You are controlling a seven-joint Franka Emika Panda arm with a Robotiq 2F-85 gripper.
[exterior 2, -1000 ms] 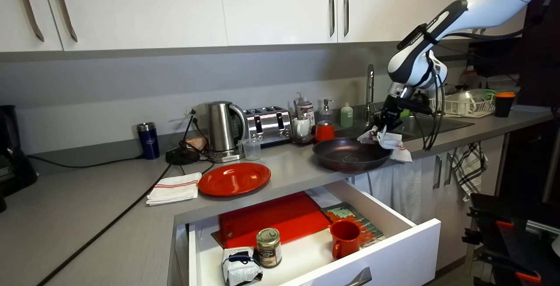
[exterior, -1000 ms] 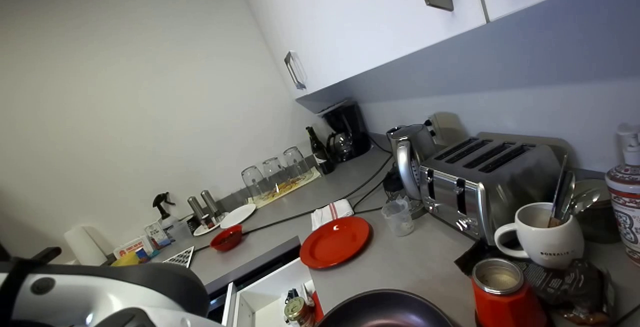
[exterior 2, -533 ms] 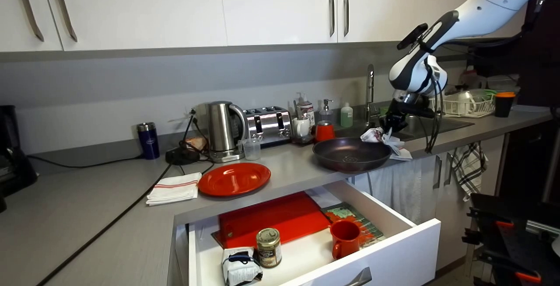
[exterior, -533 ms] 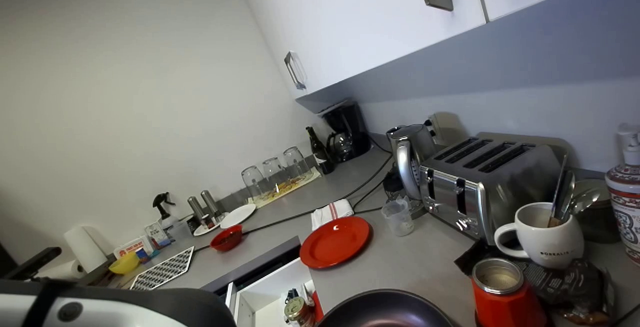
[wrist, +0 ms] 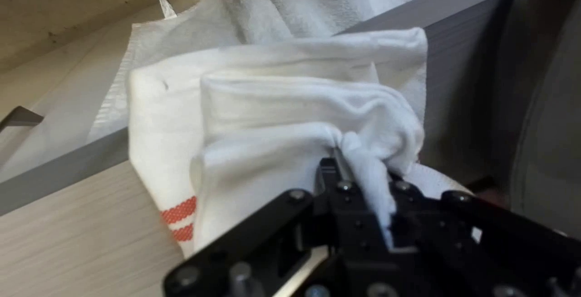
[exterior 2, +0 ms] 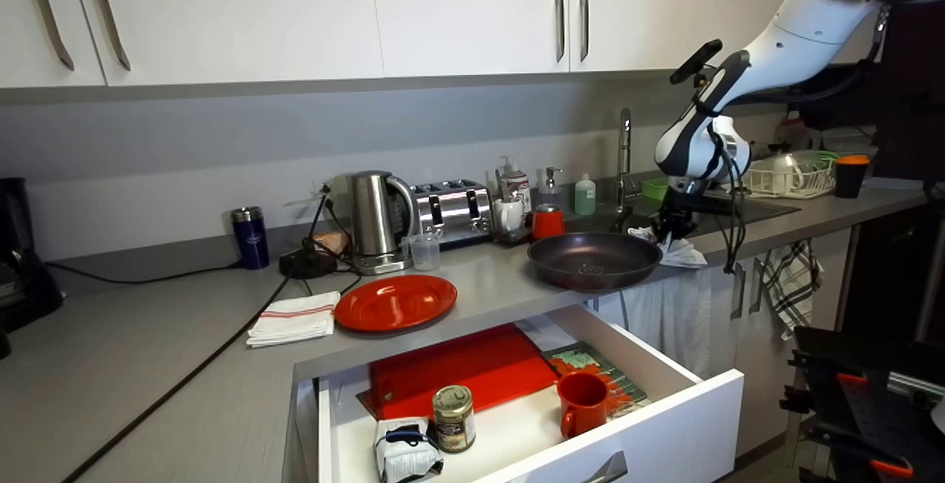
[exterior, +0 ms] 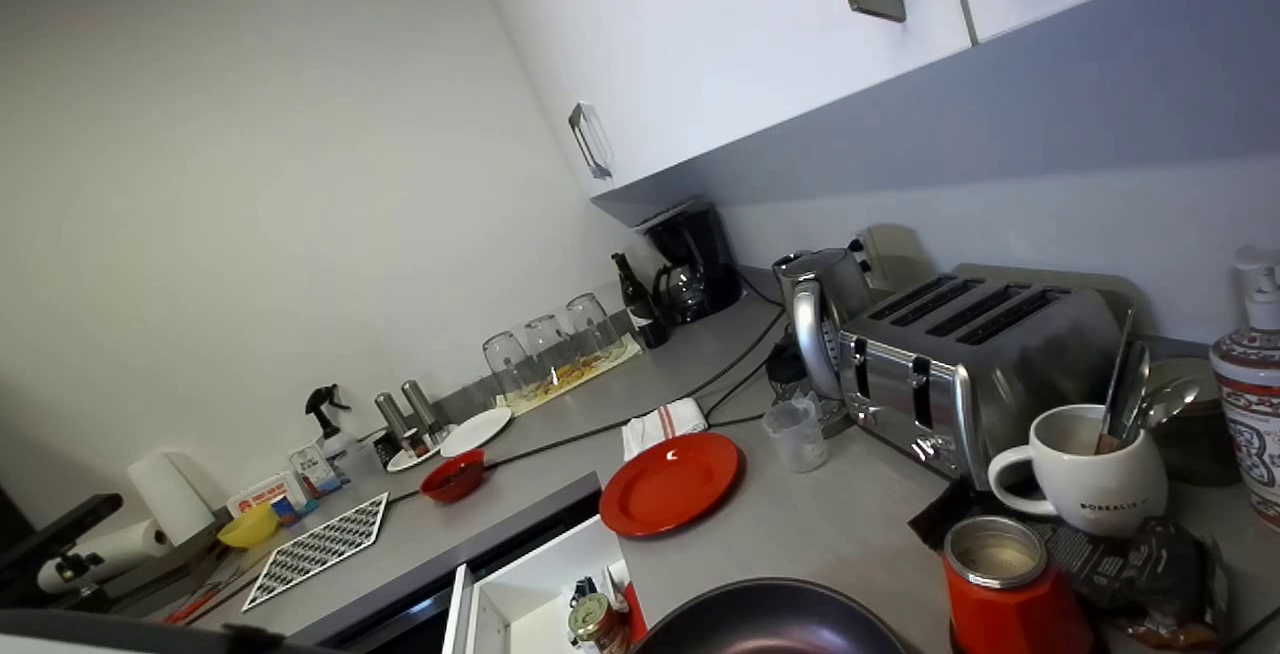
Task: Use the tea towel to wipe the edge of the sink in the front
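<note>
The white tea towel with red stripes (wrist: 172, 151) is bunched in my gripper (wrist: 363, 170). The fingers (wrist: 329, 170) are shut on a fold of it, and cloth covers much of the far finger. The rest of the towel spreads across the grey front edge of the counter. In an exterior view, my gripper (exterior 2: 670, 226) points down just right of the pan, low at the counter, with the towel (exterior 2: 683, 255) under it. The sink (exterior 2: 764, 210) lies behind and to the right of the gripper, partly hidden by the arm. Whether the towel touches the sink's edge I cannot tell.
A dark frying pan (exterior 2: 590, 265) stands left of the gripper, close to the towel. The faucet (exterior 2: 624, 151) rises behind. A dish rack (exterior 2: 797, 176) stands to the right. A drawer (exterior 2: 635, 424) is open in front. Another folded towel (exterior 2: 295, 318) lies beside the red plate (exterior 2: 396, 304).
My gripper has moved lower and slightly right with the towel, which has come away from over the pan's rim. The arm has sunk nearly out of an exterior view.
</note>
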